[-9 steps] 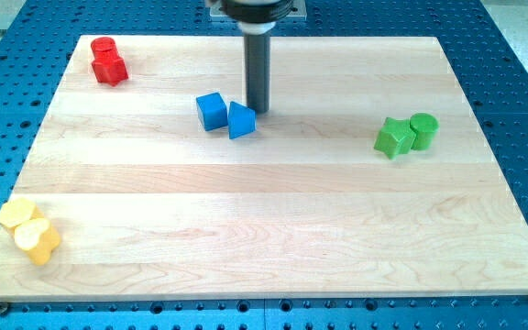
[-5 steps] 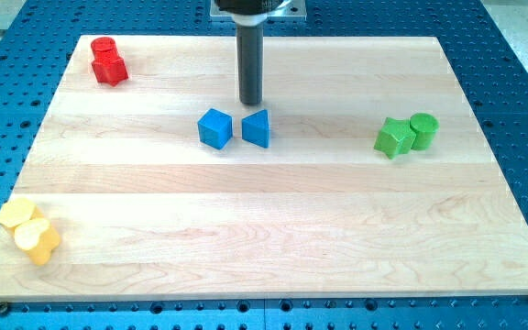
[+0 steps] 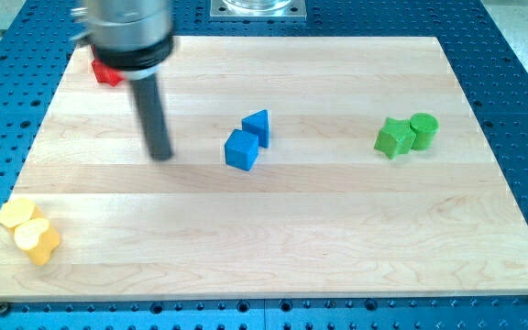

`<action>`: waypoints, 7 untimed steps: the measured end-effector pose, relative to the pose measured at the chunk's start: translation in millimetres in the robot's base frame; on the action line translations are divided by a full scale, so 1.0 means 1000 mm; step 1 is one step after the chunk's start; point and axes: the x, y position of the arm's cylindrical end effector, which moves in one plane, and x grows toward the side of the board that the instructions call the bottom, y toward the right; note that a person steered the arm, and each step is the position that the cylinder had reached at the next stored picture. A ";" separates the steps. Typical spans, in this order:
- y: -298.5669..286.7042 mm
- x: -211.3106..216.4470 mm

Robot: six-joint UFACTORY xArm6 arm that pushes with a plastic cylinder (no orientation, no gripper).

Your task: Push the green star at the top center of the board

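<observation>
The green star (image 3: 392, 137) lies at the view's right, touching a green cylinder (image 3: 423, 130) on its right side. My tip (image 3: 161, 156) rests on the board at the view's left centre, far to the left of the green star. A blue cube (image 3: 242, 149) and a blue triangular block (image 3: 258, 127) sit near the middle, to the right of my tip; the cube is about 90 pixels away.
A red block (image 3: 107, 72) at the top left is partly hidden behind the arm. Two yellow blocks (image 3: 28, 229) lie at the bottom left corner. The wooden board (image 3: 337, 238) is ringed by a blue perforated table.
My tip has moved from above the blue blocks to the left and down. The blue cube has shifted right and down; the blue triangular block has moved only slightly.
</observation>
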 end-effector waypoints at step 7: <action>0.341 -0.070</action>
